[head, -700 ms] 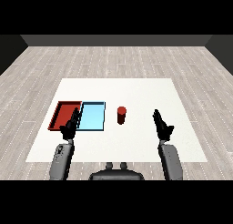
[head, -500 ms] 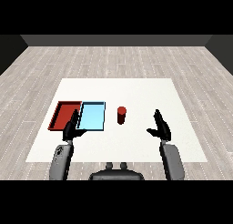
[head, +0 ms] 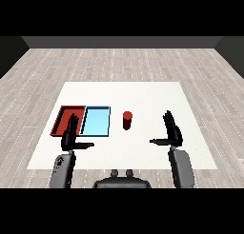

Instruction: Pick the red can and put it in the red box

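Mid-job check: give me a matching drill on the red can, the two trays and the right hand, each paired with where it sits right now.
Things:
1. red can
2. red tray
3. light blue tray
4. right hand

Places:
A. farthest left on the table, partly behind the left hand
B. right of the can, apart from it, fingers straight
C. standing upright just right of the trays
D. between the red tray and the can

Pairs: 1-C, 2-A, 3-D, 4-B
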You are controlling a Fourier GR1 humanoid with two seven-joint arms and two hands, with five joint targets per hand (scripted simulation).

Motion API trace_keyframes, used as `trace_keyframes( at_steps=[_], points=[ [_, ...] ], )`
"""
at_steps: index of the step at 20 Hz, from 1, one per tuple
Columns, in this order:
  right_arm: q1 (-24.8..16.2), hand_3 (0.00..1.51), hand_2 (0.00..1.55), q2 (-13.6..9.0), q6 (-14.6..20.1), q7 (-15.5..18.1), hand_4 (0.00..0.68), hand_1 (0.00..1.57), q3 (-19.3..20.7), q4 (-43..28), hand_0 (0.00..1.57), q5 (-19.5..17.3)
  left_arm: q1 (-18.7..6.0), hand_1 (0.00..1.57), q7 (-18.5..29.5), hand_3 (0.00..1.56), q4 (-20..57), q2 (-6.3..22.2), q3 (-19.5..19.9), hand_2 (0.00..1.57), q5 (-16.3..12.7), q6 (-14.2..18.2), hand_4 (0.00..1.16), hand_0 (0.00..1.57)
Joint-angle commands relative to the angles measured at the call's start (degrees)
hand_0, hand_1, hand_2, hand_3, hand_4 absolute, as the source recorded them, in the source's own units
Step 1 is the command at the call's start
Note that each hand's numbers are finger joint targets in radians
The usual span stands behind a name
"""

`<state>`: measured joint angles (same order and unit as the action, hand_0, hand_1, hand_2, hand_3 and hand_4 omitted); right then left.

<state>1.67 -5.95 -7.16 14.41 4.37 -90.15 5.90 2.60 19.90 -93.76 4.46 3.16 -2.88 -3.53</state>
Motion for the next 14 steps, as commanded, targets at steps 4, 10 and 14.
trace_keyframes(
  at_steps=[4, 10, 14],
  points=[
    [-2.68, 0.0, 0.0, 0.97, -1.22, 7.03, 0.0, 0.0, 0.05, 1.94, 0.0, -1.26, -0.36, 0.0, 5.91, 0.0, 1.67, -1.49, 0.25, 0.0, 0.08, -0.37, 0.0, 0.0],
    [-4.98, 0.0, 0.0, -0.28, -2.75, 0.74, 0.0, 0.0, 0.84, -6.32, 0.0, 1.41, 4.26, 0.0, 4.31, 0.0, -4.49, -1.35, -0.19, 0.0, -1.39, -2.26, 0.0, 0.0],
    [3.81, 0.0, 0.0, 1.7, -1.76, 4.86, 0.0, 0.0, -0.09, 5.62, 0.0, -0.67, 1.51, 0.0, 7.28, 0.0, 0.53, -0.96, 0.17, 0.0, -0.37, -2.78, 0.0, 0.0]
  ],
)
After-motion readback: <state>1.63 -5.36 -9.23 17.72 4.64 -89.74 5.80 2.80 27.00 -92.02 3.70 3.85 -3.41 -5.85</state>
